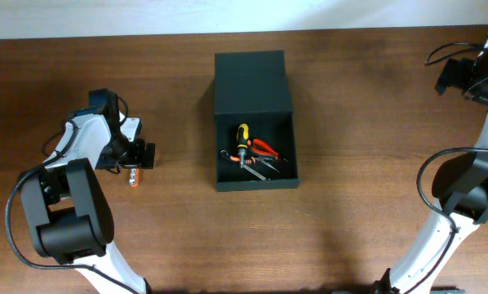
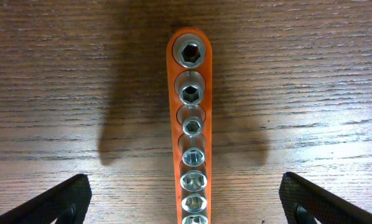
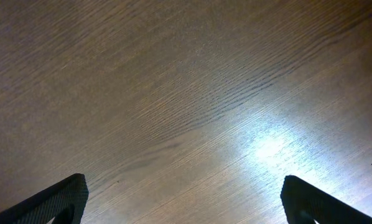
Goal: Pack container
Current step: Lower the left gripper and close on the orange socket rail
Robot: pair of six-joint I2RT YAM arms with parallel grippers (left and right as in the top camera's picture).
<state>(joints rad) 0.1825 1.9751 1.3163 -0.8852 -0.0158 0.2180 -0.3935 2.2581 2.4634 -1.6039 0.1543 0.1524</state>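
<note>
Since the container [image 1: 252, 86] is seen open at the centre of the table [image 1: 358, 220] overhead, with a screwdriver [image 1: 242, 140] and pliers [image 1: 266, 149] inside, packing's partly done. Left wrist: a socket rail [image 2: 191, 124] isn't picked up yet, below the left gripper [image 2: 186, 200], fingers wide apart. Right wrist: right gripper [image 3: 186, 200] spread, nothing held.

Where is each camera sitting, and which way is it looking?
Overhead: above the table, facing straight down at the open container; left arm and right arm show.
Left wrist: on the left arm, facing down at the orange socket rail; left gripper in the bottom corners.
Right wrist: on the right arm, facing only table wood; right gripper likewise.
Shared: overhead and left wrist both show the socket rail.
</note>
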